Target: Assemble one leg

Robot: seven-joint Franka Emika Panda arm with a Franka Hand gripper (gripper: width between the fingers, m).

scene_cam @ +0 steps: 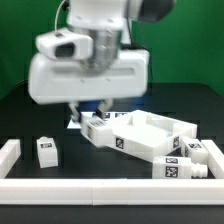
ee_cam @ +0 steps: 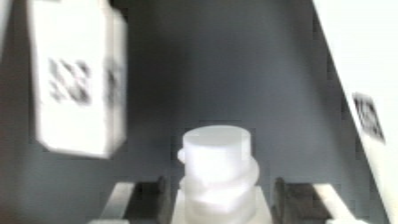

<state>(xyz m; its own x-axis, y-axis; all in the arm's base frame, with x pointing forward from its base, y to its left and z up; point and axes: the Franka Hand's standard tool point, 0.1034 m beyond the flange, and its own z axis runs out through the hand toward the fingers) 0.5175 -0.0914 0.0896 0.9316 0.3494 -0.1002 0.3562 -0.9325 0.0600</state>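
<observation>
- Hand [scene_cam: 88, 110] hangs just beside the panel [scene_cam: 150, 132], over its corner on the exterior view's left. In the wrist view I read its fingers [ee_cam: 139, 198] as clamped on the leg [ee_cam: 217, 158], one either side.
- That leg lies across the fingers' line with its rounded end pointing away from the exterior camera.
- A spare leg [scene_cam: 45, 151] lies well apart from the panel, out of the way on the exterior view's left; more legs [scene_cam: 172, 168] lie just beside its near edge.
- Everything rests on the dark surface [scene_cam: 20, 115].
</observation>
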